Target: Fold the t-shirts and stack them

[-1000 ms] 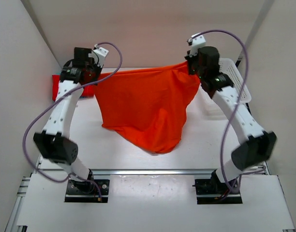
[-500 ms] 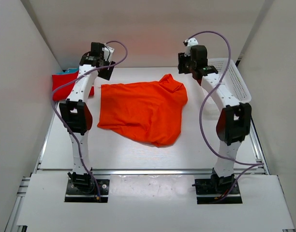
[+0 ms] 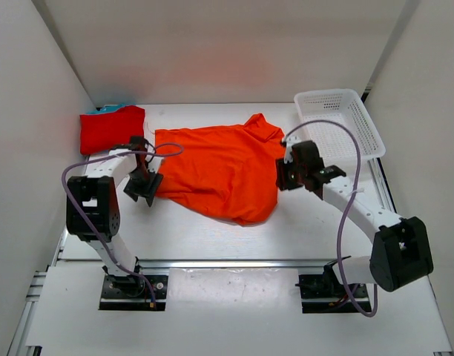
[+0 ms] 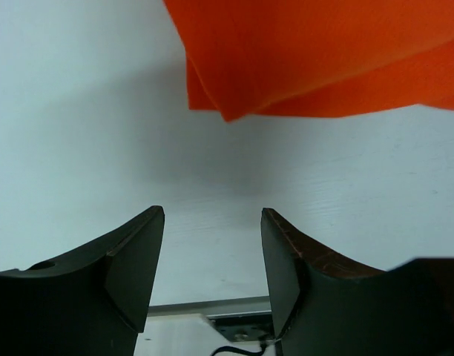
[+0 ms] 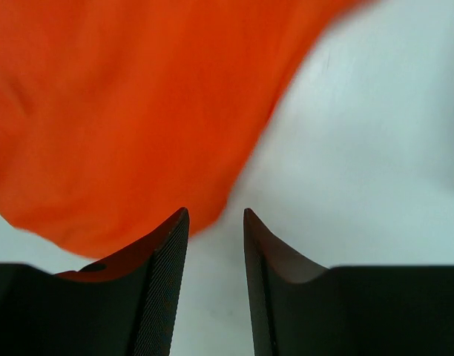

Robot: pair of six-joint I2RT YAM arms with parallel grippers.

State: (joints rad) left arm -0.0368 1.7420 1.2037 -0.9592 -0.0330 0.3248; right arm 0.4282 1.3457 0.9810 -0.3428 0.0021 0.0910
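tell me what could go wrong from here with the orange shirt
1. The orange t-shirt lies rumpled with one far corner flopped over; folding now would likely come out crooked.
2. The open left gripper sits over bare table, short of the layered corner, so a pinch might miss or catch one layer only.

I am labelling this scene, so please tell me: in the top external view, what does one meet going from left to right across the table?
red t-shirt → left gripper → orange t-shirt → right gripper → white basket
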